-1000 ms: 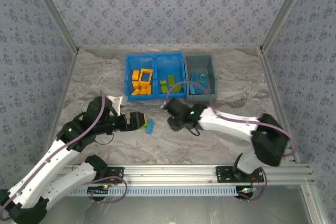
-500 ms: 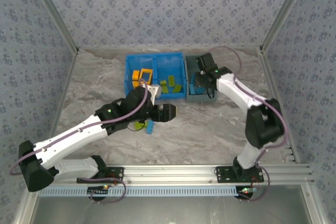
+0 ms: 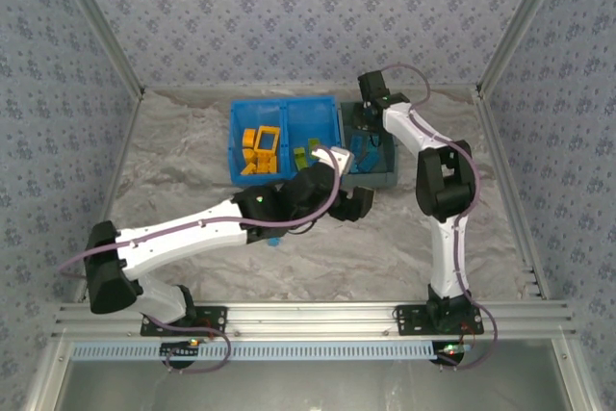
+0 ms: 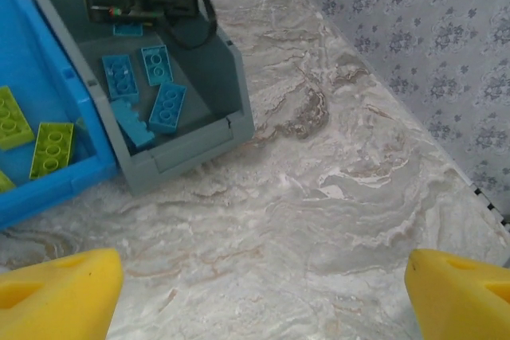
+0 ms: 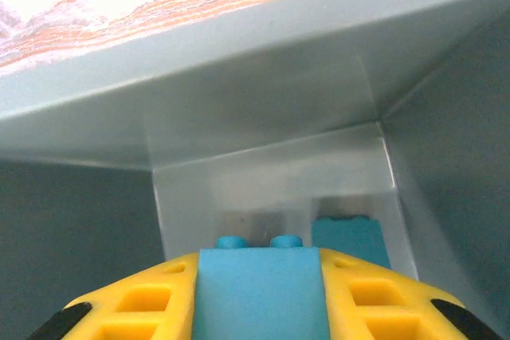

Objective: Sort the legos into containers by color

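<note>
1. Compared with a second ago, your left arm has moved further right across the bench (image 3: 173, 151). The left end effector (image 3: 358, 205) now sits just in front of the grey bin (image 3: 385, 178).
2. Your right arm was low over the middle of the bench then. It has since swung up and reaches into the far end of that grey bin.
3. The left wrist view shows you what the top view cannot. The left end effector's yellow fingers (image 4: 60, 292) are spread wide with nothing between them, above bare bench.
4. The right wrist view gives you the grip. The right end effector (image 5: 259, 300) is pinching a light blue brick (image 5: 259, 276) inside the grey bin, facing an inner corner. A second blue brick (image 5: 351, 238) lies on the floor beyond it.
5. In the blue bin (image 3: 234, 137), the left compartment holds the orange bricks (image 3: 252, 153) and the orange frame (image 3: 269, 136). The right compartment holds the lime green bricks (image 4: 49, 149), which your left arm partly covers in the top view.
6. In the grey bin, several loose blue bricks (image 4: 158, 65) lie flat on the floor.
</note>
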You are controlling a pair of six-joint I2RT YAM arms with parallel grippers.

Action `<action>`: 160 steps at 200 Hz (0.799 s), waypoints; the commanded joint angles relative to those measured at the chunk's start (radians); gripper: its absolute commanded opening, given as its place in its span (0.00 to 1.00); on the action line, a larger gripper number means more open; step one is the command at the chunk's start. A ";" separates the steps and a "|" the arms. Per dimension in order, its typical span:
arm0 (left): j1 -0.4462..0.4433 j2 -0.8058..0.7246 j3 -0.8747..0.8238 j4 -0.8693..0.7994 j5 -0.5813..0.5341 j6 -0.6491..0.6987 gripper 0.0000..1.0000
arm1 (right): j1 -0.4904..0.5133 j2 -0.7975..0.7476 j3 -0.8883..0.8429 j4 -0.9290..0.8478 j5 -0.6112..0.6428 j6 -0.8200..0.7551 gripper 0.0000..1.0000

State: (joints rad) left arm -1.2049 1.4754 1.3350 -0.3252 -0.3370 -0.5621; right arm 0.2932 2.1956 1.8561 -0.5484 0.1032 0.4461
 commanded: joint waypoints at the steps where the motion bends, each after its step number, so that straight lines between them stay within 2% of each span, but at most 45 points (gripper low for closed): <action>1: -0.030 0.062 0.110 -0.048 -0.095 0.080 0.92 | -0.009 0.054 0.069 -0.048 -0.033 0.025 0.32; 13: -0.040 0.092 0.154 -0.077 -0.105 0.095 0.92 | -0.012 0.066 0.081 -0.048 -0.041 0.026 0.34; 40: -0.041 0.096 0.181 -0.093 -0.104 0.093 0.92 | -0.012 0.058 0.096 -0.092 -0.054 0.015 0.52; 60: -0.041 0.080 0.179 -0.104 -0.105 0.091 0.92 | -0.008 0.006 0.066 -0.082 -0.060 0.006 0.57; 88: -0.041 0.044 0.166 -0.159 -0.145 0.053 0.91 | 0.002 -0.109 0.010 -0.064 -0.054 0.000 0.57; 117: -0.029 -0.047 0.087 -0.279 -0.226 -0.068 0.91 | 0.030 -0.291 -0.088 -0.020 -0.014 -0.006 0.56; 136: 0.009 -0.126 0.009 -0.389 -0.236 -0.191 0.90 | 0.063 -0.451 -0.213 0.017 0.021 -0.009 0.56; 160: 0.086 -0.238 -0.118 -0.502 -0.195 -0.312 0.87 | 0.133 -0.671 -0.416 0.067 0.075 -0.009 0.55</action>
State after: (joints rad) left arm -1.1862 1.3354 1.3144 -0.6453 -0.5209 -0.7059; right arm 0.3637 1.6997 1.5898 -0.5243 0.1055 0.4526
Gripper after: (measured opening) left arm 0.889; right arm 0.551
